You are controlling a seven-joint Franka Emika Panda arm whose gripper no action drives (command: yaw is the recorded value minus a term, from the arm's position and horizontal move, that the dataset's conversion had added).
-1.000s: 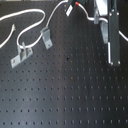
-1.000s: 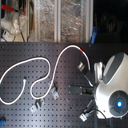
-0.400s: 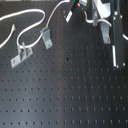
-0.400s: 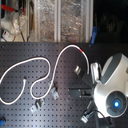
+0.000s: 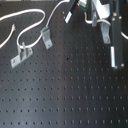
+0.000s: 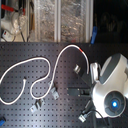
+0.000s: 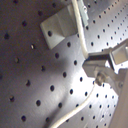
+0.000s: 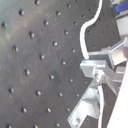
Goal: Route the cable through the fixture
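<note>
Only the second exterior view shows the whole cable: a thin white cord lying in loops across the black perforated board, running from the second exterior view's left edge, curling around, then arching up to a short red tape band near the board's far edge before descending toward the arm. That view also takes in cluttered shelving behind the board. The first exterior view shows only a stretch of the cord, but gives a clearer look at 2 small metal fixture brackets and standing on the board, the cord passing just beside them. The first wrist view shows the cord running over a pale bracket and down to the gripper, whose metal fingers are closed on the cord. The second wrist view shows the same grip with the cord leading away across the board. The white arm stands at the second exterior view's right, its wrist lowered close to the board.
</note>
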